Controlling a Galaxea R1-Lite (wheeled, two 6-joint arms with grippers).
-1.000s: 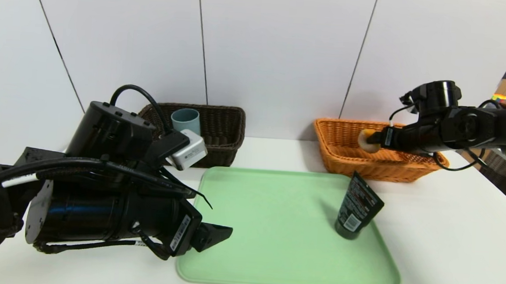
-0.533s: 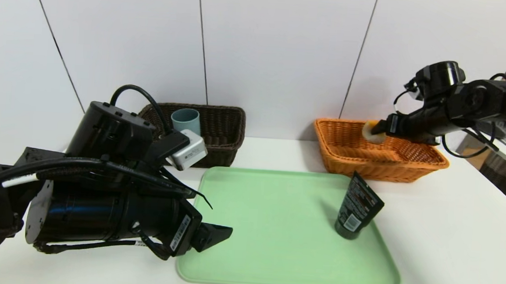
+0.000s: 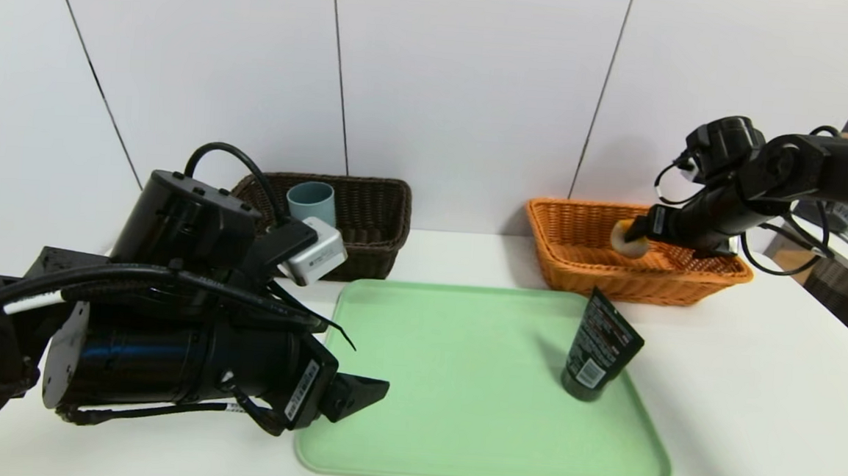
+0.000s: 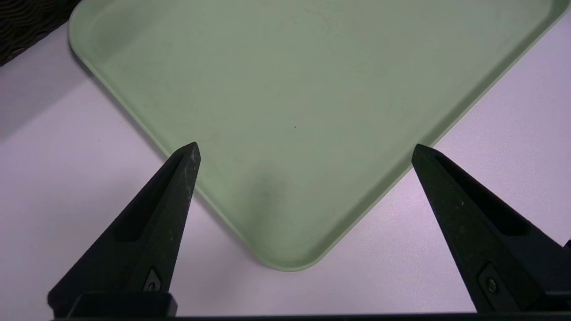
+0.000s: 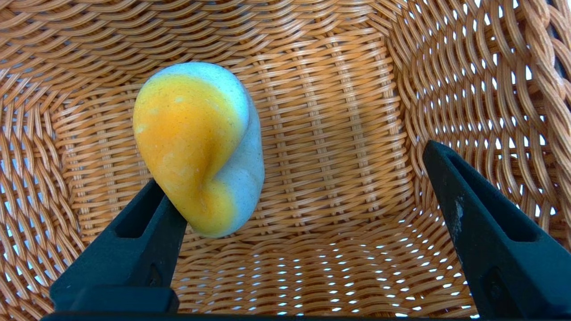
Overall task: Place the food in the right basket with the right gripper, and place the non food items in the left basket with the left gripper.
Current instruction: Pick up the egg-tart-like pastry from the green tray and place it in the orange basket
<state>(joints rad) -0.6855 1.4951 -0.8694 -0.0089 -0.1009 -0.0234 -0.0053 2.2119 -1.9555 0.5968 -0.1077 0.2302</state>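
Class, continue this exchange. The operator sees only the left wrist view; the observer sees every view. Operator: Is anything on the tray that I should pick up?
Observer: Yes, a black tube stands tilted, cap down, near the tray's right edge.
Operator: What is in the left basket so far?
Observer: A blue cup stands in the dark basket.
Operator: And the other arm?
Observer: The right gripper is open over the orange basket; a fried egg touches one of its fingers.

The head view shows a yellow-and-white food piece (image 5: 198, 147) over the orange basket (image 3: 577, 258) at one o'clock; black tube (image 3: 600, 346) tilted on the tray's right side.
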